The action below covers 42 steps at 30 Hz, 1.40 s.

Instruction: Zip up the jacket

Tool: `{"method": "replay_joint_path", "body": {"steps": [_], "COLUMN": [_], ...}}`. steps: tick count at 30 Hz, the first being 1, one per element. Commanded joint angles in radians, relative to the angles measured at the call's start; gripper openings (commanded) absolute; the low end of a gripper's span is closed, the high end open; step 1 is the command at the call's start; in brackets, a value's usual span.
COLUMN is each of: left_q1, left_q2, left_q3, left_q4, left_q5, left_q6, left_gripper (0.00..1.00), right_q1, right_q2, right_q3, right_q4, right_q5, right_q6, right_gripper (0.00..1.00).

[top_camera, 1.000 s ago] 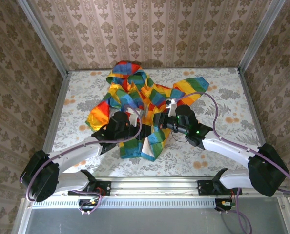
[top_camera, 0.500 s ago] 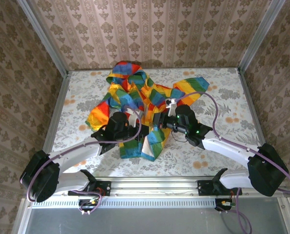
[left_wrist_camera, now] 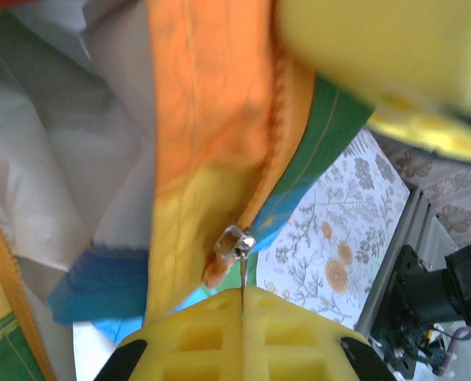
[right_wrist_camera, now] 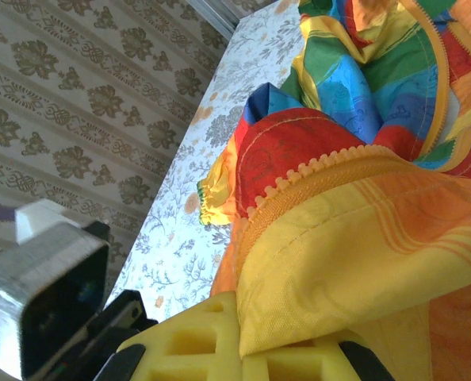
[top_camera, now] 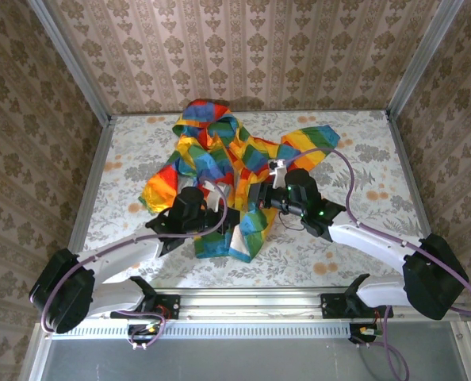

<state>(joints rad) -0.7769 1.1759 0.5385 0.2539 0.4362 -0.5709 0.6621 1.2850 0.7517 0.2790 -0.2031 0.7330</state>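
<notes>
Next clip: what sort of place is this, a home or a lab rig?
Most likely a lab test booth dressed to look homely: wallpapered panels in metal frame posts, a floral table, and a left arm and right arm bolted to a rail at its near edge, both on a jacket.

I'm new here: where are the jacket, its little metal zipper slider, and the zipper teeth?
jacket (top_camera: 206,115), top external view, on its far striped end.
zipper slider (left_wrist_camera: 235,240), left wrist view, on its metal body.
zipper teeth (right_wrist_camera: 323,169), right wrist view, on the orange toothed edge.
</notes>
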Motion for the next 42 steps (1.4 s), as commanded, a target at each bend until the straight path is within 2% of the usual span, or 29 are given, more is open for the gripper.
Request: {"method": "replay_joint_path", "body": {"steps": [1, 10, 15, 22, 27, 32, 35, 38, 42], "left_q1": [0.008, 0.007, 0.017, 0.055, 0.102, 0.148, 0.185, 0.228, 0.256], "left_q2": [-0.004, -0.027, -0.111, -0.282, -0.428, -0.557, -0.604, -0.621, -0.596], "left_q3": [-0.022, -0.02, 0.0, -0.014, -0.051, -0.086, -0.105, -0.121, -0.155], "left_q4": [-0.005, -0.061, -0.191, -0.384, -0.575, -0.789, -0.895, -0.951, -0.918], "left_q5": [0.04, 0.039, 0.009, -0.067, -0.196, -0.349, -0.404, -0.409, -0.356], "left_q6": [-0.017, -0.005, 0.044, 0.068, 0.023, -0.075, -0.122, -0.153, -0.178], "left_gripper": [0.0, 0.0, 0.17, 0.27, 0.34, 0.36, 0.38, 0.4, 0.4], "right_q1": [-0.01, -0.024, -0.048, -0.062, -0.064, -0.064, -0.064, -0.064, -0.064], "right_q2": [-0.023, -0.01, 0.016, 0.053, 0.097, 0.158, 0.194, 0.24, 0.296], "right_q3": [0.039, 0.059, 0.082, 0.088, 0.076, 0.034, 0.013, 0.006, 0.006], "right_q4": [-0.003, -0.049, -0.141, -0.222, -0.25, -0.228, -0.199, -0.183, -0.163], "right_q5": [-0.013, -0.045, -0.085, -0.168, -0.208, -0.23, -0.239, -0.242, -0.252], "right_q6": [-0.026, -0.049, -0.072, -0.076, -0.078, -0.069, -0.058, -0.05, -0.046], "right_gripper": [0.0, 0.0, 0.0, 0.0, 0.0, 0.0, 0.0, 0.0, 0.0]}}
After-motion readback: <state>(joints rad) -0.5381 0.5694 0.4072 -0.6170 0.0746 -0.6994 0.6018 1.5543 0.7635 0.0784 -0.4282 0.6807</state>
